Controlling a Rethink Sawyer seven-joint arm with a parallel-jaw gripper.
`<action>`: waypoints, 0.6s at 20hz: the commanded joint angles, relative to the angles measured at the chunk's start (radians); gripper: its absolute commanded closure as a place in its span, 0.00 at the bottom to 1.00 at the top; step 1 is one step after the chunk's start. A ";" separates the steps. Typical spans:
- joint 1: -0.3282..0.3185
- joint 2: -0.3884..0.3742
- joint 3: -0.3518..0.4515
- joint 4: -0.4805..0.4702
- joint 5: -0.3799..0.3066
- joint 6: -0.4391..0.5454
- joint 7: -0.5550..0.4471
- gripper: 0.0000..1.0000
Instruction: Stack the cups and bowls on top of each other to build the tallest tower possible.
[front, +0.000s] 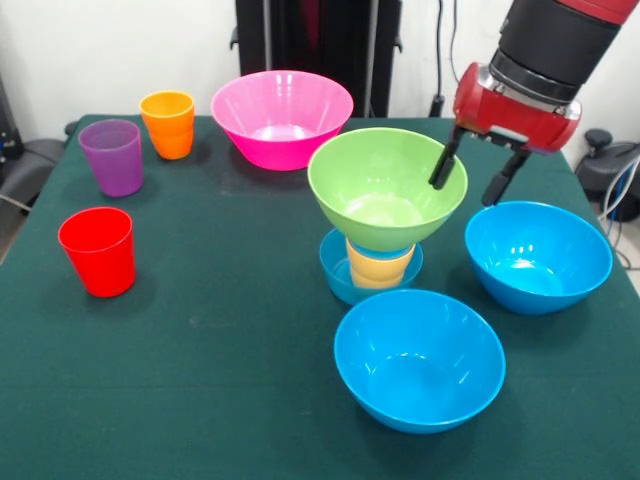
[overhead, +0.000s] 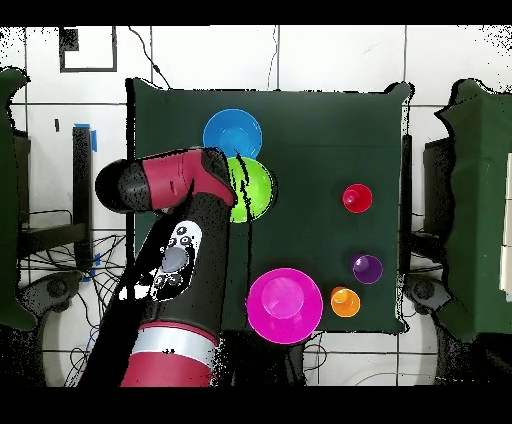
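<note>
The tower stands mid-table: a small blue bowl (front: 338, 272) holds a yellow-orange cup (front: 379, 266), and a green bowl (front: 385, 187) sits on top. My gripper (front: 463, 192) is open and straddles the green bowl's right rim, one finger inside and one outside. Two large blue bowls (front: 418, 359) (front: 538, 256) sit in front and to the right. The pink bowl (front: 282, 117) is at the back. The red (front: 98, 251), purple (front: 112, 157) and orange (front: 168, 124) cups stand on the left. A blue cup's rim shows between the green bowl and the yellow-orange cup.
In the overhead view my arm (overhead: 180, 250) covers the table's left part and one blue bowl. The green bowl (overhead: 252, 188), a blue bowl (overhead: 233, 133) and the pink bowl (overhead: 285, 305) show beside it.
</note>
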 joint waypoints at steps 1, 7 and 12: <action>0.038 0.051 0.014 -0.040 -0.055 0.108 0.062 0.00; 0.060 0.039 -0.016 -0.042 -0.037 0.135 0.080 0.00; 0.077 0.029 -0.057 -0.083 -0.027 0.177 0.097 0.00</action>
